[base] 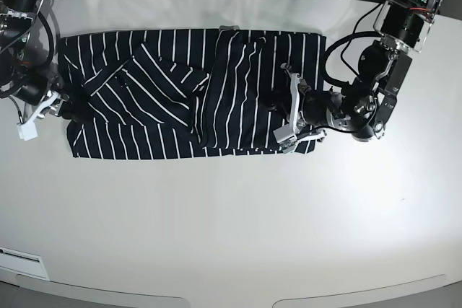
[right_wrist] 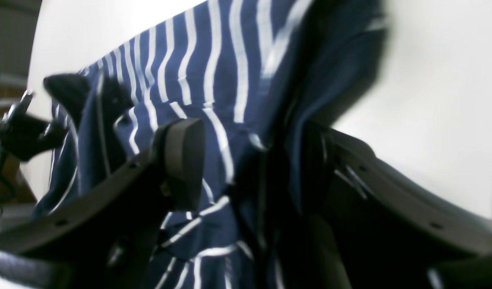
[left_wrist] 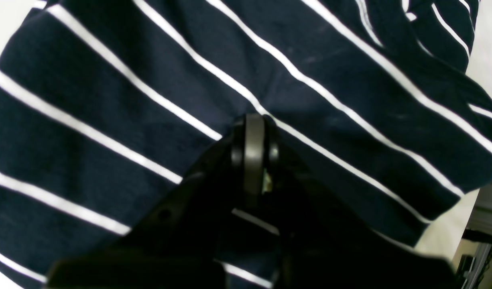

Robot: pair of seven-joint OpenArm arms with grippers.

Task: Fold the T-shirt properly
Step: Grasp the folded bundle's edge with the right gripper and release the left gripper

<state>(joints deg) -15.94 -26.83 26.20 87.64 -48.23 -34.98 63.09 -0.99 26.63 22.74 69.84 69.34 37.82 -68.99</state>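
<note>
Navy cloth with thin white stripes, the T-shirt (base: 188, 91), is lying spread across the white table (base: 231, 214), already narrowed into a long band with its sleeves turned inward, which I take to mean the side folds are done and an end-to-end fold is coming. The left gripper (base: 289, 113) is reaching in at a downward slant from that arm's bent elbow, its fingers hovering over the shirt's end; in the left wrist view the jaws are pressed together over the fabric, though whether any cloth is actually pinched between them I cannot tell. The right gripper (right_wrist: 246, 160) is sitting at the opposite end, its wrist held well above the table, jaws parted with a bunched fold of the shirt rising between its fingers (right_wrist: 181, 160), apparently readying a grip.
</note>
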